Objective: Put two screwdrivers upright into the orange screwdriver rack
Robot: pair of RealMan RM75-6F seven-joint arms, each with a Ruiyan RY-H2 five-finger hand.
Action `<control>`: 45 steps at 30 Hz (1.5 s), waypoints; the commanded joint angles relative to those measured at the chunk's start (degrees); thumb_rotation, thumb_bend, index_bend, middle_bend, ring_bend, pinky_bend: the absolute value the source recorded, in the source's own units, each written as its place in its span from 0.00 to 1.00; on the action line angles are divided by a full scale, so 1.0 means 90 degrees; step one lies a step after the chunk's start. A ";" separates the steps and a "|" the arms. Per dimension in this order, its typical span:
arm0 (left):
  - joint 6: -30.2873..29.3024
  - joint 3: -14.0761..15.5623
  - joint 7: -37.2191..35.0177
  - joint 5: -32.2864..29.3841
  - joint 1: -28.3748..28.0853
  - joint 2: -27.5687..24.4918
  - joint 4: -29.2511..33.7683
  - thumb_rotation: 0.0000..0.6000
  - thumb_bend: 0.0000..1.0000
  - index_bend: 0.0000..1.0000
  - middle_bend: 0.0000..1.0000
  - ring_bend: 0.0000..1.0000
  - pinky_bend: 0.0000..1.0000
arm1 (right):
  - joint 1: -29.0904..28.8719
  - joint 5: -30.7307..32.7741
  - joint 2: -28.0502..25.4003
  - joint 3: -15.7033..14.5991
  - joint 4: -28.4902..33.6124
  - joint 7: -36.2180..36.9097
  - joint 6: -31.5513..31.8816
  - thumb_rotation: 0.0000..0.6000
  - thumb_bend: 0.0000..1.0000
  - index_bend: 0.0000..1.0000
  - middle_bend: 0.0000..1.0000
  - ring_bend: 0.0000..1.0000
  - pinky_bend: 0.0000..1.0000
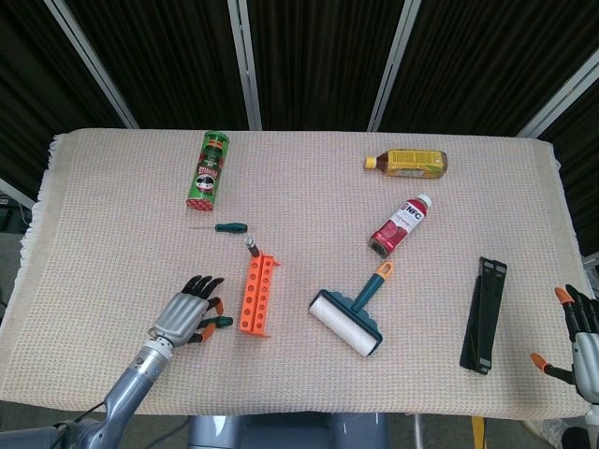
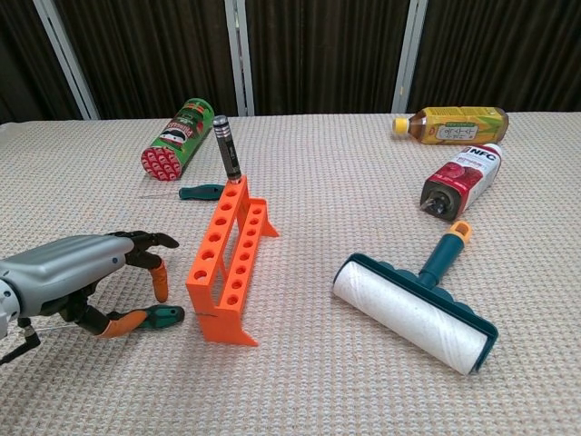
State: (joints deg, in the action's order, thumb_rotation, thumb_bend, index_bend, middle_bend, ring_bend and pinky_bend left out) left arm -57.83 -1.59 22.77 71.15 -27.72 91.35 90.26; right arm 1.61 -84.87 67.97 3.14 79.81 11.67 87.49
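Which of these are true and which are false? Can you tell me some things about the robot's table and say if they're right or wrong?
1. A dark marker pen stands in the far end of the orange rack. True.
2. The left hand is over the green-handled screwdriver beside the rack. True.
3. The lint roller is standing upright. False: it lies flat on the cloth.
4. The green chip can stands on its end. False: it lies on its side.
5. The right hand holds a bottle. False: it is open at the table's edge, holding nothing.
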 commanded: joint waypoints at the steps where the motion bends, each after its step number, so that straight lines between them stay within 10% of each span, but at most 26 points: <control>1: 0.0018 0.0037 0.0039 -0.0011 -0.0018 -0.0008 0.0051 1.00 0.34 0.41 0.04 0.00 0.00 | 0.0015 0.0012 0.0007 -0.0002 -0.0024 0.0027 0.0003 1.00 0.00 0.00 0.00 0.00 0.00; 45: -0.0123 0.0193 0.0158 -0.0222 0.0009 -0.0005 0.0115 1.00 0.38 0.46 0.04 0.00 0.00 | 0.0063 0.0024 0.0057 -0.0008 -0.0204 0.0232 -0.0005 1.00 0.00 0.00 0.00 0.00 0.00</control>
State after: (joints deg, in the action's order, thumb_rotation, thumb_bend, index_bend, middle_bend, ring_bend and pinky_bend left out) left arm -58.97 0.15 24.22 69.18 -27.64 91.30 91.30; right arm 2.17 -84.66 68.48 3.06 77.98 13.76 87.45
